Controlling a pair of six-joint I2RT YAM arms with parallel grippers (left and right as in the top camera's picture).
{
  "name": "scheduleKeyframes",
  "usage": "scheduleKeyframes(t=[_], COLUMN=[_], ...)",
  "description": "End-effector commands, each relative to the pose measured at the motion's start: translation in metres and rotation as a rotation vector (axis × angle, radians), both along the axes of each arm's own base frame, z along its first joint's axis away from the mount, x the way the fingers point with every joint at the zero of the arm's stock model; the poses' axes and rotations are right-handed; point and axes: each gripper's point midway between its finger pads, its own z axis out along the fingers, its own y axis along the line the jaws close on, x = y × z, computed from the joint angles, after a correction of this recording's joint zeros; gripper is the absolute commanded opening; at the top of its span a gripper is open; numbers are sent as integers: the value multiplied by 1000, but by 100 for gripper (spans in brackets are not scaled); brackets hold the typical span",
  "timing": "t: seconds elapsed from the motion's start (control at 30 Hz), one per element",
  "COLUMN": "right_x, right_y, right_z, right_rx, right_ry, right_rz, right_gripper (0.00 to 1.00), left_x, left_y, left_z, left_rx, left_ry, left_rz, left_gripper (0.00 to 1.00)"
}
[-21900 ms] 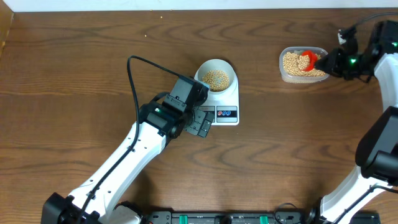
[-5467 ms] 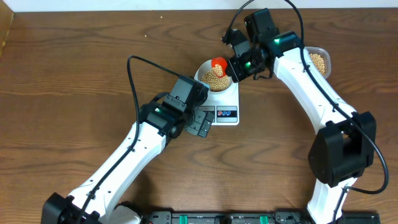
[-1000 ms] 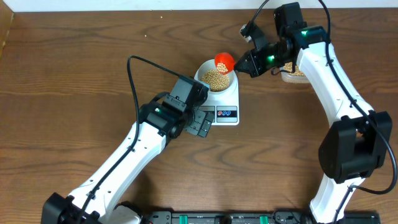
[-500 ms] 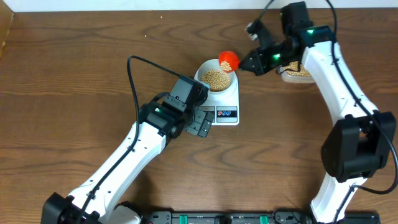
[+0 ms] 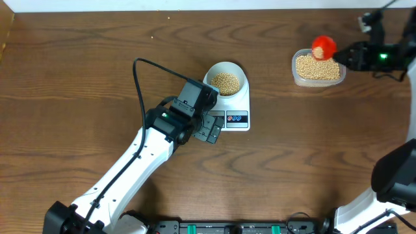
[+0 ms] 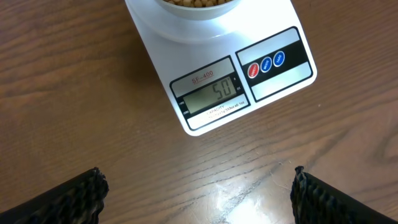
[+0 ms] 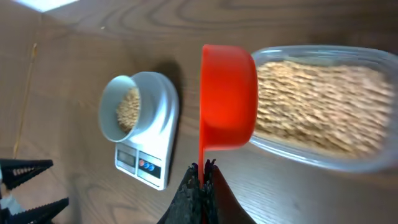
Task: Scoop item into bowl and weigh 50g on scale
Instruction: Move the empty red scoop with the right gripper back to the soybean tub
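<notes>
The white bowl [image 5: 226,79] holding tan beans [image 5: 225,82] sits on the white scale [image 5: 235,104]. In the left wrist view the scale [image 6: 217,68] shows 50 on its display [image 6: 209,93]. My left gripper [image 5: 210,128] is open, low over the wood just in front of the scale, nothing between its fingers [image 6: 71,196]. My right gripper [image 5: 344,56] is shut on the thin handle of a red scoop [image 5: 323,47], held over the clear tub of beans [image 5: 317,67]. The right wrist view shows the red scoop [image 7: 228,96] turned on its side beside the tub [image 7: 323,106].
The left arm [image 5: 140,162] stretches from the front left toward the scale. A black cable [image 5: 138,78] loops above it. The right arm [image 5: 390,55] hangs at the far right edge. Bare wood table [image 5: 312,149] lies between scale and tub.
My right gripper has carried the red scoop from beside the bowl rightward to above the clear tub. The left arm has stayed still.
</notes>
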Motion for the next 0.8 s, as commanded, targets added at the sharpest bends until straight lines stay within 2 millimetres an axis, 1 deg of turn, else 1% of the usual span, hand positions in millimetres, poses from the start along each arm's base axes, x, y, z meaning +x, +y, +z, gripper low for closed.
scheduleKeyframes(t=[0.0,0.3,0.77], right_x=[-1,-5,-6], right_y=[-8,-6,-8], right_z=[16,14,12], right_rx=[0,7,-12], right_ry=[-52,-27,-29], right_rz=[0,-1,6], right_gripper=[1,1,1], left_x=[-1,-1,-1], left_y=[2,2,2], left_z=[-5,-5,-5], left_rx=[9,9,9], left_ry=[15,15,15], left_rz=[8,8,8], left_gripper=[96,96,96])
